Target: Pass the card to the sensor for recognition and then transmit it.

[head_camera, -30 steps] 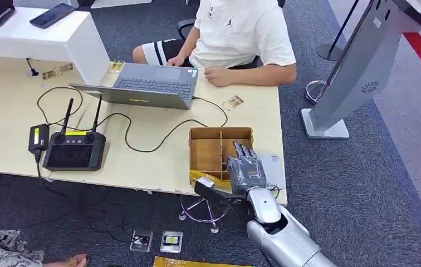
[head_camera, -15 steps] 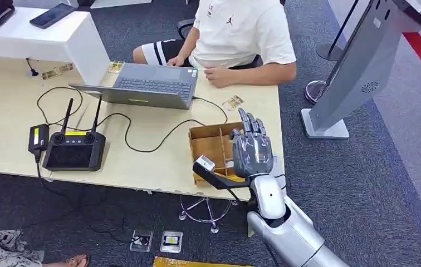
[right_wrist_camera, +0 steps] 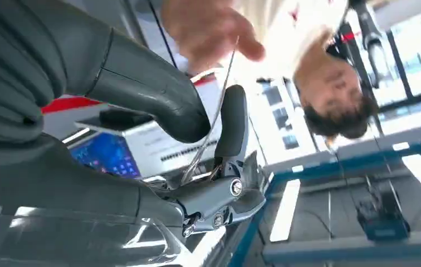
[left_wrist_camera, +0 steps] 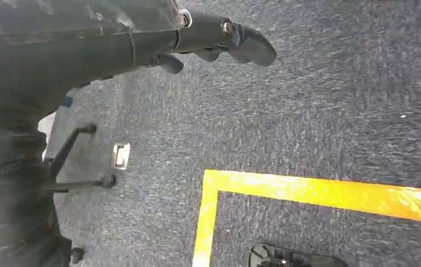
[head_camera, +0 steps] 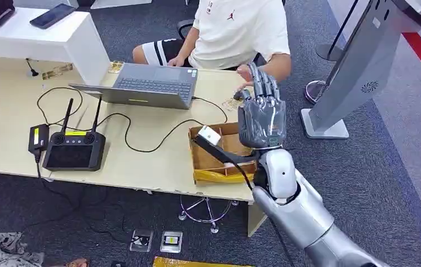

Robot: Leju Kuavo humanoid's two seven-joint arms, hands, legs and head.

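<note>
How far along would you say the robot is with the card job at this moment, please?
Pickup looks done: the right hand is raised above the wooden tray, and the right wrist view shows a thin card pinched between thumb and finger. The left hand hangs over the floor. Left: only handing the card to the seated person.

We record a pale wooden bench (head_camera: 8,111) carrying: open laptop (head_camera: 150,84) at its far edge; black antenna controller (head_camera: 74,147) near the front edge; partitioned cardboard box (head_camera: 214,150) toward the right front corner; trailing black cables (head_camera: 141,142).
</note>
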